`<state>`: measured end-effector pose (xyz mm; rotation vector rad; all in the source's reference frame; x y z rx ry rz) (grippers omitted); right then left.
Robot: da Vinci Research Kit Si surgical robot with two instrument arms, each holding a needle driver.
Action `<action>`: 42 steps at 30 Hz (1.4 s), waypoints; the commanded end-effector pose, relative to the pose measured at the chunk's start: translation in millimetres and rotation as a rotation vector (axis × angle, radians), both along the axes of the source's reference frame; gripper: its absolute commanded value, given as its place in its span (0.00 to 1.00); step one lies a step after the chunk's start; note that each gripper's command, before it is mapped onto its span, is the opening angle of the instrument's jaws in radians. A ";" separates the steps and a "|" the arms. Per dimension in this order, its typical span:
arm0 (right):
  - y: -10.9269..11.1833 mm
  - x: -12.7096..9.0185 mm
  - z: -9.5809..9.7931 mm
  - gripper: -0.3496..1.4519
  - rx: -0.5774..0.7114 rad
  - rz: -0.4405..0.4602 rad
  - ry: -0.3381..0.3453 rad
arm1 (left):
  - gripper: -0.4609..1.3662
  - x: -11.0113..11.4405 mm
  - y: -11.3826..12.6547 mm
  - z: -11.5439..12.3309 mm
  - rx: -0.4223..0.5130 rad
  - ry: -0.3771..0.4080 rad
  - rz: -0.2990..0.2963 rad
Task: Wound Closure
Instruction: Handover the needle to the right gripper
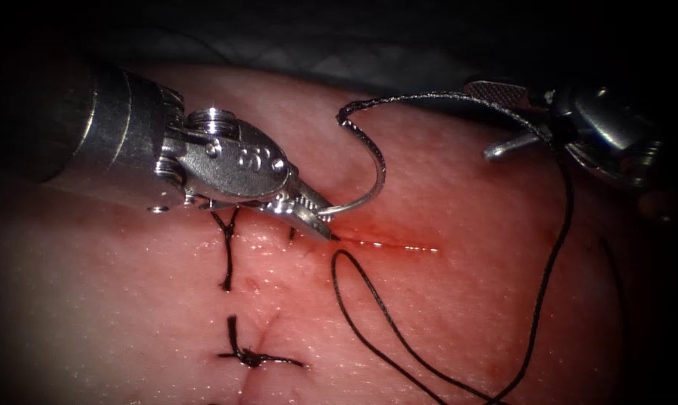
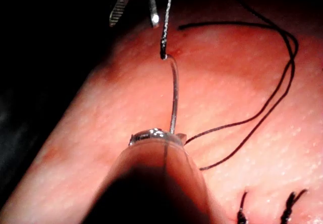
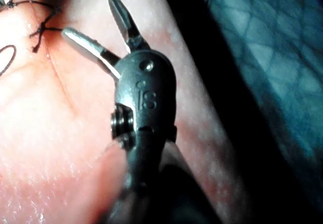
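Left claw (image 1: pixel 320 217): closed on the needle (image 1: pixel 373 176) close to its pointed end; in the endoscope view my tool enters from 10 o'clock and its tip sits just above the left end of the cut (image 1: pixel 388 244).
Needle: out of the tissue (image 1: pixel 444 300); from my left claw it arcs up toward 1 o'clock and curls back to its swaged end at about 12 o'clock, so its plane stands roughly upright over the cut.
Thread (image 1: pixel 549 270): leaves the swaged end toward 3 o'clock, passes by my right claw, drops toward 6 o'clock and loops back across the tissue to the cut.
Right claw (image 1: pixel 508 120): open, holding nothing; it lies at 2 o'clock from the needle, well apart from the arc.
Governing relation: the needle's free swaged end points toward my right claw, yet my left claw is the only one in contact.
Earlier stitches (image 1: pixel 241 352): tied knots at 7 o'clock from my left claw.
Red fluid (image 1: pixel 414 246): a thin line along the cut.
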<state>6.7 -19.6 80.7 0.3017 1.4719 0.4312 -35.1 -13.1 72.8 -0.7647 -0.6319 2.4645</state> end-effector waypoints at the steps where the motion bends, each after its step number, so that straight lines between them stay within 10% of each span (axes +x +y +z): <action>1: 0.3 -0.5 -0.5 0.71 0.000 0.016 -0.026 | 0.06 -0.2 -0.2 0.2 0.002 0.021 -0.023; 21: -2.6 -6.5 -12.5 0.65 -0.053 0.221 -0.260 | 0.06 -2.9 -1.2 2.8 0.004 0.266 -0.423; 31: -8.8 -0.8 -12.9 0.27 0.122 0.310 -0.246 | 0.06 -3.5 -1.5 4.1 0.018 0.259 -0.563; 42: -9.8 6.5 -10.9 0.27 0.199 0.403 -0.322 | 0.06 -4.5 -2.0 3.3 0.007 0.254 -0.657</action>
